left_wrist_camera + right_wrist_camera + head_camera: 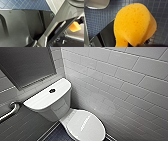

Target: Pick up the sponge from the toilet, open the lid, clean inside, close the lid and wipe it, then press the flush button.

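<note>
The white toilet (62, 109) stands against the tiled wall with its oval lid (86, 125) down. The round dark flush button (52, 91) sits in the middle of the flat tank top. In the right wrist view the orange-yellow sponge (134, 25) looms large over the floor, pinched at one end by my right gripper (137, 45), which is shut on it. The left wrist view catches the same sponge (74, 26) beyond the robot's grey bodywork, with the dark right gripper (80, 21) at its edge. Nothing lies in my left gripper.
White tiled wall (120, 79) runs close along the toilet's right side. A chrome grab bar (10, 112) is fixed to the grey wall on the left, below a dark framed panel (25, 64). The floor (99, 22) is dark blue mosaic tile.
</note>
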Motion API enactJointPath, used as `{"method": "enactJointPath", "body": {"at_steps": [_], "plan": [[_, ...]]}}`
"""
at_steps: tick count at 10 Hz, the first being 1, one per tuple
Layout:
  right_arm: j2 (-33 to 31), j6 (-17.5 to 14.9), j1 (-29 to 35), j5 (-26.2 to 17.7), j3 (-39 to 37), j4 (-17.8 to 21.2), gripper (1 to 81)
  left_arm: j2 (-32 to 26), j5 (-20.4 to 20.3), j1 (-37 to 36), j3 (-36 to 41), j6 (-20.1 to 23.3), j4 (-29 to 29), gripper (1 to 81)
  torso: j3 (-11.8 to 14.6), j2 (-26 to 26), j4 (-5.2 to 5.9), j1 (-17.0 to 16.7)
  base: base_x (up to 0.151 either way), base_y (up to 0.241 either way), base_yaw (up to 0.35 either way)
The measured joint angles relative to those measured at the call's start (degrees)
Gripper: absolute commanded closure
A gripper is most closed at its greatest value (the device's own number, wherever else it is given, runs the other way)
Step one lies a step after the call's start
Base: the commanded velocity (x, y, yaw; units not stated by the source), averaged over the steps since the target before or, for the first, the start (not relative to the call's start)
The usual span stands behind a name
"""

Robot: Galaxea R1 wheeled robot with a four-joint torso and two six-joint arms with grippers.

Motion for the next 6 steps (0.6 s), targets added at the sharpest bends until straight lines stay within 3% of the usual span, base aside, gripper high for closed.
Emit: {"method": "enactJointPath", "body": {"at_steps": [3,6], "plan": [[-1.73,-9.47,-6.79,5.02,3.3,7.07,81.1,-2.79,1.65,-5.47,5.74,-2.9,0.0,1.0,0.0,0.0,0.0,0.0,0.0,0.0,0.0],[0.48,-11.93,-12.46,6.07,0.11,8.66,81.1,-1.57,2.1,-11.74,5.72,-9.19,0.0,1.0,0.0,0.0,0.0,0.0,0.0,0.0,0.0]]}}
